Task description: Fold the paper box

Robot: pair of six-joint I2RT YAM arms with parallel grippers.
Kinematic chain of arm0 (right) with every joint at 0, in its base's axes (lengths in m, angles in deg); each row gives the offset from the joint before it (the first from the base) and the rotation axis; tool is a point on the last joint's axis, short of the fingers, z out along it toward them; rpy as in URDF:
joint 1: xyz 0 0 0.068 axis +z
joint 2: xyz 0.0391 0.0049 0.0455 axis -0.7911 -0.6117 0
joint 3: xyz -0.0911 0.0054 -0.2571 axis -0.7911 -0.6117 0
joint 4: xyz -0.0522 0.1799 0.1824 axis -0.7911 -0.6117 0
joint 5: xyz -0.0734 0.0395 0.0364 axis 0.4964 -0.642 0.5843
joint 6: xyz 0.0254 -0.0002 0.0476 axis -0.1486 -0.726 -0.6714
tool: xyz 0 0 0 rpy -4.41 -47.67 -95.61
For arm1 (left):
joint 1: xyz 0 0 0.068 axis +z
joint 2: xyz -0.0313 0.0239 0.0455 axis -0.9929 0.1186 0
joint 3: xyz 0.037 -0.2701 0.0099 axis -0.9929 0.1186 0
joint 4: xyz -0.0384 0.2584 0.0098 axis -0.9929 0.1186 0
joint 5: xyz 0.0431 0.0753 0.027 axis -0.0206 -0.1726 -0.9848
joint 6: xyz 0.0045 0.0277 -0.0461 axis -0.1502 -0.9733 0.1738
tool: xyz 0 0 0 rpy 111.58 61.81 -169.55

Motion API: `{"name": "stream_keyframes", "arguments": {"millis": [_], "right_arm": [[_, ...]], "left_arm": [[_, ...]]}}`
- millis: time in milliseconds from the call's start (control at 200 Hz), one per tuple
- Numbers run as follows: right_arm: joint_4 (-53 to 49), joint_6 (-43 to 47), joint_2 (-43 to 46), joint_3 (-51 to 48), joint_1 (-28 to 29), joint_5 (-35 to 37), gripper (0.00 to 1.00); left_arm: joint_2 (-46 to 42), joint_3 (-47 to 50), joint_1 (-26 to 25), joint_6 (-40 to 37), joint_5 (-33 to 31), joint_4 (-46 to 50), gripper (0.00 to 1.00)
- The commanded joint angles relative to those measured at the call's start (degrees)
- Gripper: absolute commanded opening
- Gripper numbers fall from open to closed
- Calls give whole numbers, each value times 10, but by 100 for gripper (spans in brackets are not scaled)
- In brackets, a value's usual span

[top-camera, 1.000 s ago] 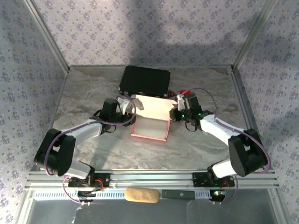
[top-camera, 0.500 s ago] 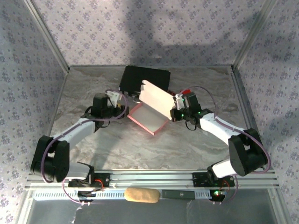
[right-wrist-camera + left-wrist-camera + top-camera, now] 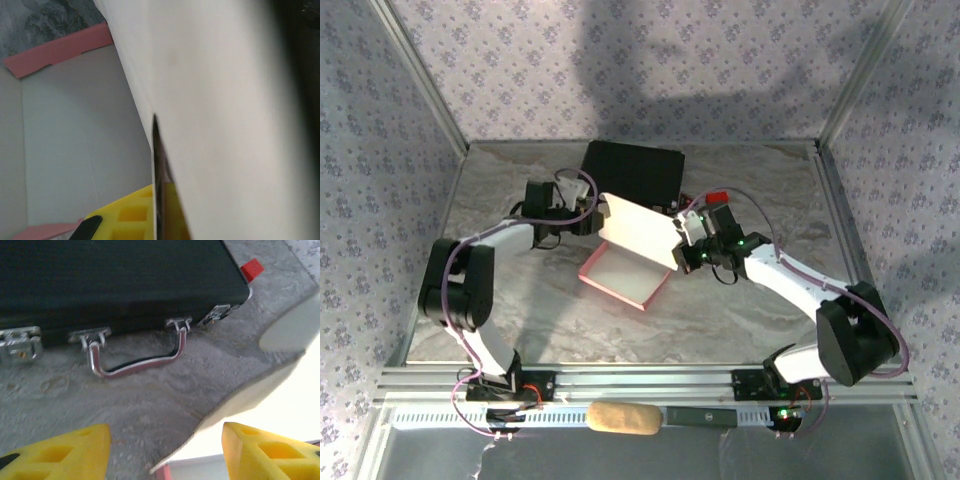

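Since a second ago: left pincer (image 3: 592, 215) withdrawn toward the far side, box (image 3: 625, 280) turned askew. Box: pink tray at the middle of the surface (image 3: 740, 310), open side up, long axis running far-left to near-right. Lid (image 3: 638, 228): raised off the far long edge, pale inside facing near. Right pincer (image 3: 682, 252): clenched on the lid's right end. Left pincer: released, apart from the box, beside the black case (image 3: 630, 170). Red block (image 3: 717, 197): right of the case.

Left arm (image 3: 505, 240) and right arm (image 3: 790, 278): white link shells, bulky black joint housings. Purple cable (image 3: 757, 206) looped along each. Small green light (image 3: 740, 241) by right wrist. Yellow moulded plastic fingers (image 3: 60, 452), rectangular recesses.
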Motion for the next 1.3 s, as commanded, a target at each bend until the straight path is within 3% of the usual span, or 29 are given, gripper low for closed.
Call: {"name": "stream_keyframes", "arguments": {"millis": [0, 275, 625, 859, 1069, 1294], "right_arm": [[-14, 13, -15, 19, -12, -26, 0], [-6, 12, -39, 24, -28, -30, 0], [-14, -6, -51, 44, -25, 13, 0], [-39, -54, -57, 78, -8, 96, 0], [-38, -77, -65, 91, 11, 125, 0], [-44, -124, -84, 111, 30, 166, 0]], "left_arm": [[20, -36, 2, -8, 86, -5, 59], [42, -49, -9, -26, 95, 8, 50], [-12, -2, -42, -29, -22, 11, 29], [-78, 25, -80, -14, -152, 23, 31], [-79, 41, -93, 0, -166, 21, 30], [-85, 56, -126, 71, -254, -6, 26]]}}
